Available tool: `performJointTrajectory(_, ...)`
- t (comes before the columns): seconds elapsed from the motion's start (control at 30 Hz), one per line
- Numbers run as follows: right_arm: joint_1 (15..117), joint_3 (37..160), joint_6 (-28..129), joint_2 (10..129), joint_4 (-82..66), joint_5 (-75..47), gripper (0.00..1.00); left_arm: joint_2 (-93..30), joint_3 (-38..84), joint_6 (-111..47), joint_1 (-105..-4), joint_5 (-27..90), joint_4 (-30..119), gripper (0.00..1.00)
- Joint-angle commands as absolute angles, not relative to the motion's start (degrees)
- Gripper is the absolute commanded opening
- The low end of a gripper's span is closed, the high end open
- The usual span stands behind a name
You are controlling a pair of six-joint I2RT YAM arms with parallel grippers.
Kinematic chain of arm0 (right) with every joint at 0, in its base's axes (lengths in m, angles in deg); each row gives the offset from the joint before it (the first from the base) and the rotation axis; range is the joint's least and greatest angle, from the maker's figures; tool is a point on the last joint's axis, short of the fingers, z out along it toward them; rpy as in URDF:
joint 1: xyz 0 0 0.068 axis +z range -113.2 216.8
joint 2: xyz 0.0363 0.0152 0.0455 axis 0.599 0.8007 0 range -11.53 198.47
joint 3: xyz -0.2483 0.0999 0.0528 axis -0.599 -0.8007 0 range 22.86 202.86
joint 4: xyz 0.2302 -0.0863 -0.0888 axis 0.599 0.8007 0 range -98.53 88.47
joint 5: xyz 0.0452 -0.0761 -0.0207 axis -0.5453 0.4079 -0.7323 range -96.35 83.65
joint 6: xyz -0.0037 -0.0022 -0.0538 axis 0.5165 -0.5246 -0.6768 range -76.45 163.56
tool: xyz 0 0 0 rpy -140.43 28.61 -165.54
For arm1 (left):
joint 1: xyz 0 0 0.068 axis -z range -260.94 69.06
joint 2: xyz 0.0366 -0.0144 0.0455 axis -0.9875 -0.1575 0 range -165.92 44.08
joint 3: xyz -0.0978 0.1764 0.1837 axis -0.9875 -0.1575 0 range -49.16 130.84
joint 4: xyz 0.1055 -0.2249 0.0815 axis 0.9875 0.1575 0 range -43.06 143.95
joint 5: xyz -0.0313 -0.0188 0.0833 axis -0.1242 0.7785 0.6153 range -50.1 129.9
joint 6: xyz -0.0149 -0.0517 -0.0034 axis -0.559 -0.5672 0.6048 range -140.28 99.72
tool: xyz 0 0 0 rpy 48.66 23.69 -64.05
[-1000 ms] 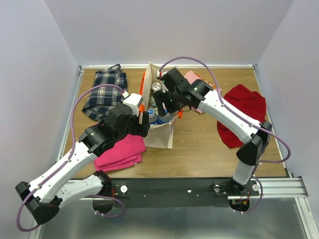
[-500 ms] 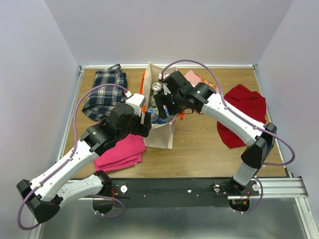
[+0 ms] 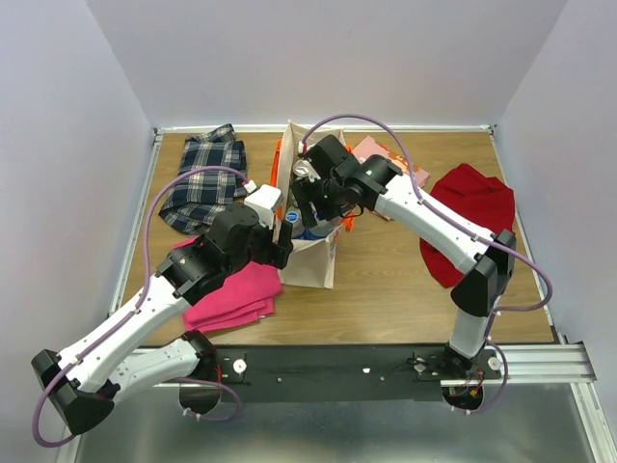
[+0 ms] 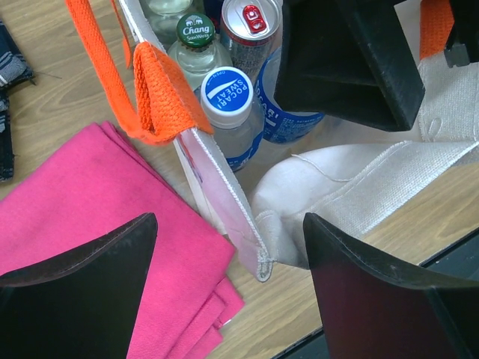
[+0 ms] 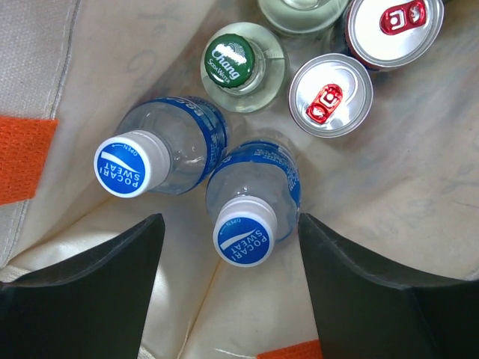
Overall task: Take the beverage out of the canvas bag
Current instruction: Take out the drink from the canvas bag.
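The beige canvas bag (image 3: 313, 262) with orange handles (image 4: 153, 93) stands open at mid-table. Inside are two Pocari Sweat bottles (image 5: 243, 232) (image 5: 123, 164), a green-capped Chang bottle (image 5: 233, 61), two cans (image 5: 331, 96) (image 5: 393, 30) and a clear glass bottle (image 5: 299, 7). My right gripper (image 5: 232, 280) is open inside the bag mouth, its fingers on either side of the nearer Pocari bottle, above it and not touching. My left gripper (image 4: 232, 299) is open and straddles the bag's near-left rim corner (image 4: 258, 265). In the top view the grippers (image 3: 285, 234) (image 3: 310, 205) are close together.
A folded pink cloth (image 3: 231, 294) lies left of the bag under my left arm. A plaid cloth (image 3: 202, 178) is at the back left, a red cloth (image 3: 472, 217) at the right, and a light pink item (image 3: 371, 149) right of the bag.
My right gripper has barely moved in the bag's mouth. My left gripper has stayed at the bag's rim.
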State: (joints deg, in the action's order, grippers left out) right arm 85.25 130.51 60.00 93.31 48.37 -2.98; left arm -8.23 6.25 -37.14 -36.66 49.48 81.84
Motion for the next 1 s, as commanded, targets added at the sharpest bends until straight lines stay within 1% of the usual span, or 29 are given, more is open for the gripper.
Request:
performJointTrajectory(0.0, 85.7, 129.6, 60.7, 92.9, 50.8, -1.7, 0.75, -8.0, 4.3, -34.4, -36.0, 47.6, 86.5, 0.88)
performJointTrajectory(0.1, 85.8, 128.9, 61.0, 92.5, 51.3, -2.4, 0.72, -8.0, 4.2, -34.3, -36.0, 47.9, 86.5, 0.88)
performJointTrajectory(0.43, 85.8, 127.6, 60.9, 92.4, 51.8, -1.8, 0.72, -9.7, 5.8, -35.7, -36.0, 46.8, 86.0, 0.88)
performJointTrajectory(0.47, 85.7, 127.6, 60.8, 92.6, 51.7, -2.0, 0.71, -9.8, 5.8, -35.7, -36.0, 46.8, 85.8, 0.88)
performJointTrajectory(0.5, 85.8, 127.6, 60.7, 92.8, 51.8, -2.2, 0.68, -9.8, 5.7, -35.7, -36.0, 46.9, 85.8, 0.88)
performJointTrajectory(0.6, 85.7, 127.5, 60.5, 93.3, 51.8, -3.0, 0.67, -9.8, 5.5, -35.6, -36.0, 47.2, 86.1, 0.89)
performJointTrajectory(0.73, 85.8, 127.2, 60.3, 93.4, 50.5, -3.8, 0.63, -9.9, 5.7, -35.7, -36.0, 47.5, 86.0, 0.89)
performJointTrajectory(0.87, 85.8, 127.4, 59.9, 93.9, 49.9, -4.2, 0.61, -10.0, 5.5, -35.8, -36.0, 47.5, 85.8, 0.89)
performJointTrajectory(0.9, 85.8, 127.7, 59.9, 93.9, 49.7, -4.2, 0.6, -10.1, 5.5, -35.8, -36.0, 47.5, 85.7, 0.89)
performJointTrajectory(0.93, 85.8, 127.9, 59.8, 94.2, 49.8, -4.2, 0.54, -10.1, 5.5, -35.8, -36.0, 47.5, 85.6, 0.89)
performJointTrajectory(0.97, 85.8, 128.0, 59.8, 94.2, 49.7, -4.3, 0.51, -10.2, 5.5, -35.8, -36.0, 47.4, 85.7, 0.89)
